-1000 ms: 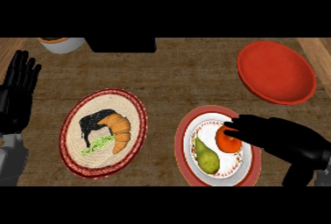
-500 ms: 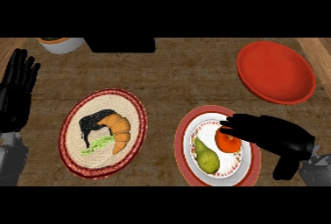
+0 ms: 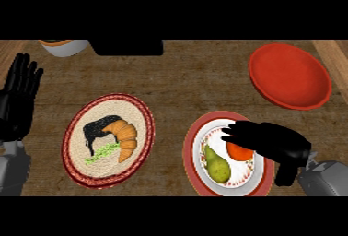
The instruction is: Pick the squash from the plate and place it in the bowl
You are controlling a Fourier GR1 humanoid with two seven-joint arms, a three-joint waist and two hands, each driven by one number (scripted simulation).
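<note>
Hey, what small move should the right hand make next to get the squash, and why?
Probably shift the right hand toward the view's lower left: it hovers over the orange-red item, while the squash lies beside that on the plate, untouched.

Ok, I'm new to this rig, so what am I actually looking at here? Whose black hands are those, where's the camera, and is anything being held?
There is one view, taken from the robot's head, looking steeply down at a wooden counter. The two black shapes are the robot's own hands on grey forearms. The left robot hand rests open at the left edge, fingers up. The right robot hand hangs over the red-rimmed plate, fingers relaxed; it holds nothing that I can see. On that plate lie the squash, green and pear-shaped, and a round orange-red item partly under the hand. The red bowl, where the squash should go, sits at the upper right. To the left is a woven plate with a croissant.
</note>
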